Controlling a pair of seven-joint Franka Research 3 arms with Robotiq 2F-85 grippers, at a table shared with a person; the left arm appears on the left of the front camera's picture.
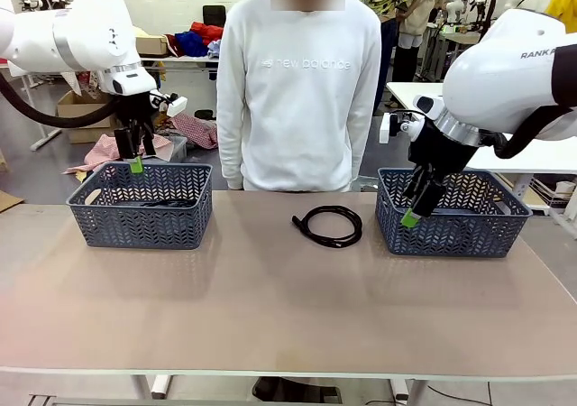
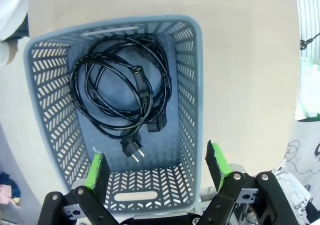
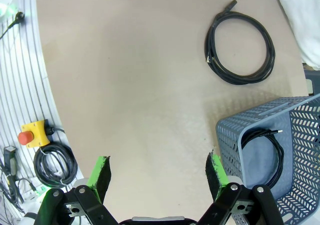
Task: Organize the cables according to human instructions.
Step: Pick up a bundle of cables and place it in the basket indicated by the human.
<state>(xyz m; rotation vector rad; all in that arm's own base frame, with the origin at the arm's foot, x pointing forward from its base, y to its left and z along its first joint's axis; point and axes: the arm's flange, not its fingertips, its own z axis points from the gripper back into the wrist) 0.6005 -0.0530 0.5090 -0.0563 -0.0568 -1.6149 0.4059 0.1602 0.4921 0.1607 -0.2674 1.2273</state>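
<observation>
Cables sit in three places: one coiled cable (image 1: 328,225) lies on the table (image 1: 270,307) between the two baskets, near the person (image 1: 299,81); coiled cables (image 2: 120,92) fill the left basket (image 1: 141,204); another cable (image 3: 267,152) rests in the right basket (image 1: 455,213). The left gripper (image 1: 136,158) hangs over the left basket, fingers spread and empty. The right gripper (image 1: 416,207), at the right basket's near-left corner, is likewise spread and empty.

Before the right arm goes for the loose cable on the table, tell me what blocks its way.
Nothing visible does. The coiled cable lies alone on the bare table between the two baskets, and the open right pincer hangs over the near-left corner of the right basket. The person stands behind the table, hands out of the gap.
</observation>
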